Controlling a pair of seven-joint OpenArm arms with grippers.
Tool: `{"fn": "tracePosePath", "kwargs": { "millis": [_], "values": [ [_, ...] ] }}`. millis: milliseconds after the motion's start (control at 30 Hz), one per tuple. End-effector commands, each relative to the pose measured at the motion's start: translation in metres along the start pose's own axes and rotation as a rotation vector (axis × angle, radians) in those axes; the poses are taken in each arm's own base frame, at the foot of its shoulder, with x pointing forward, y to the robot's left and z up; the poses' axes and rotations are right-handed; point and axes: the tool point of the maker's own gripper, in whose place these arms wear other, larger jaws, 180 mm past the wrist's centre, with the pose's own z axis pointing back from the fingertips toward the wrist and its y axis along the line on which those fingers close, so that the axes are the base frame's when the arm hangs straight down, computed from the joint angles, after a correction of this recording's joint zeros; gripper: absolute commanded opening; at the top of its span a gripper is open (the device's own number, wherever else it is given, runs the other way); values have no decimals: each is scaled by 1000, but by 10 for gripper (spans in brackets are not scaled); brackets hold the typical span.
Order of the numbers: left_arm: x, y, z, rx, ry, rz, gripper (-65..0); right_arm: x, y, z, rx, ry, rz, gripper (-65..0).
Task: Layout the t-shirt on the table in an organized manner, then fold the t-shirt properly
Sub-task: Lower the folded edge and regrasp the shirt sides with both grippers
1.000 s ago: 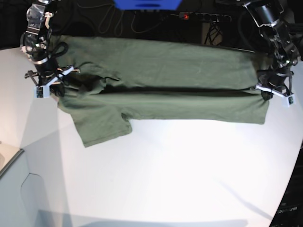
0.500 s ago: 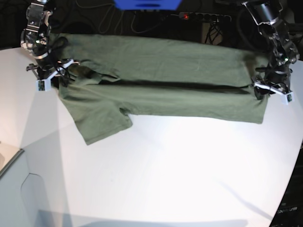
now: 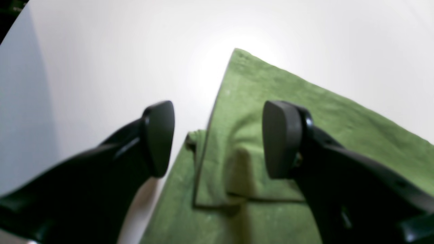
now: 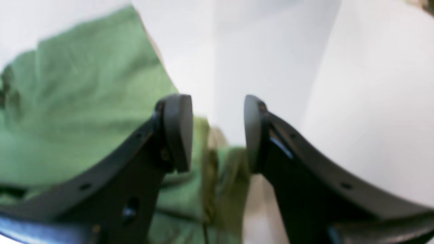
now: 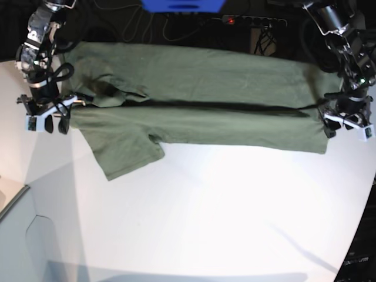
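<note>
The t-shirt [image 5: 200,103] lies spread on the white surface [image 5: 223,217] near its far edge, its long axis running side to side between the two arms, with one lengthwise fold already laid along the middle so that a dark crease line runs almost the whole width. A short sleeve [image 5: 126,154] sticks out toward the near side at the collar end. The right claw [image 5: 44,120] hangs just off that end of the shirt, and its wrist view shows its jaws apart with nothing between them, green cloth lying below and to one side and bare white beyond. The left claw [image 5: 346,124] sits at the opposite, hem end; its jaws stand apart too, empty, with the folded corner of the fabric directly under them and the layered edge visible. Each claw is thus beside its own end of the garment, neither nearer the middle. In my judgement the coming move turns on that loose sleeve and the near long edge: the right arm is the closer one to the sleeve. Nothing stands in the way on the surface; cables and a power strip [image 5: 252,22] lie behind the far edge, well clear.
</note>
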Motion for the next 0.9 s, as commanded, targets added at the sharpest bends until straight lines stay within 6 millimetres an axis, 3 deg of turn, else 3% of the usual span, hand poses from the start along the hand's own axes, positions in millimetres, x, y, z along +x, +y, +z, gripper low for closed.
{"fn": "tracePosePath", "kwargs": {
  "millis": [0,267,467,667,867],
  "values": [
    [32,-3,-7,-15,-85,9,-255,19,-2,-3,2,-59,2,-398],
    [49,4,-48,-23,-49,98,-255,43,2,-15,9,-109,-3,-398],
    [39,5,-68,-32,16,162,-255,50,2,-18,9,-123,-1,-398],
    [27,-14,-79,-77,88,98,-256,63,3,-23,10,-152,-4,-398],
    [22,-17,-79,-82,102,93,-256,70,3,-26,10,-167,-5,-398]
  ]
}}
